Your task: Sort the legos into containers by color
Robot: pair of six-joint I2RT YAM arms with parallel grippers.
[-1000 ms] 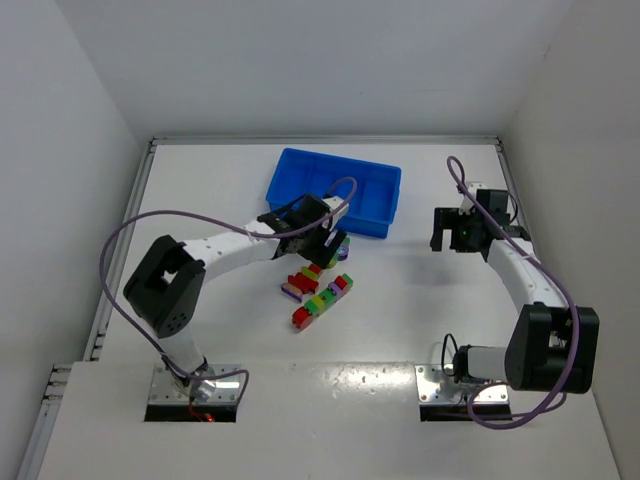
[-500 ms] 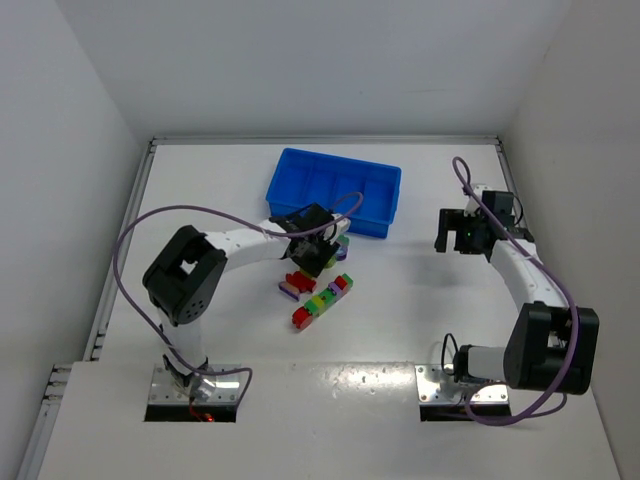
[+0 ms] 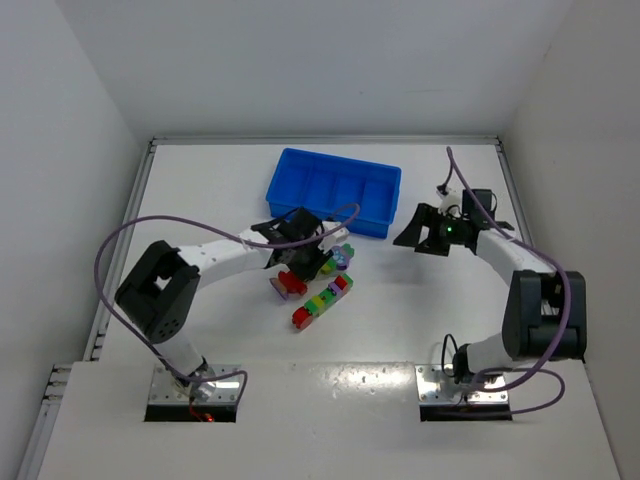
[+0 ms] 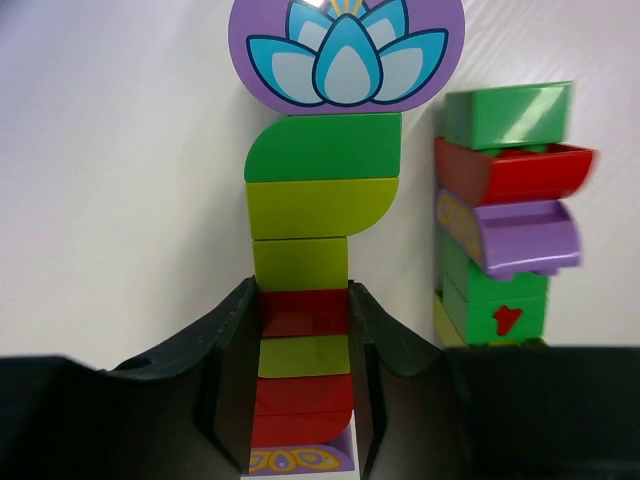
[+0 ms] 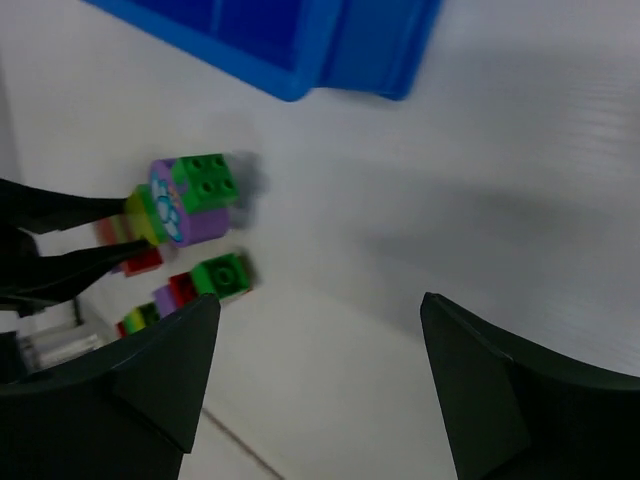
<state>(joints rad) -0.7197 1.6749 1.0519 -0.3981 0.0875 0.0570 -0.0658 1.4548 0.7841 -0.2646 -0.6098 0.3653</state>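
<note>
**Q:** Where are the legos, and what is their status?

**A:** The legos (image 3: 318, 285) lie clustered at the centre of the top view, on the counter (image 3: 200, 180), just below the blue tray (image 3: 372, 226). Most are joined in multicoloured strips. No brick shows inside the tray's four compartments, so I judge that sorting has not yet delivered a piece.

**Q:** State of each pincer?

**A:** My left pincer (image 4: 300, 300) is pinching the flower-topped strip (image 4: 300, 200) near its lower end, with one finger against each side. The strip runs up the middle of the left wrist view and ends in a purple flower disc at the top edge. A second strip (image 4: 505, 230) lies just beside it on the right of that frame, apart from my fingers. My right pincer (image 5: 320, 340) is spread wide and holds nothing. It hangs right of the tray, facing the cluster.

**Q:** What work is left?

**A:** All of it, as I judge:
- Split each strip into single colours.
- Carry each colour to its own compartment.
</note>
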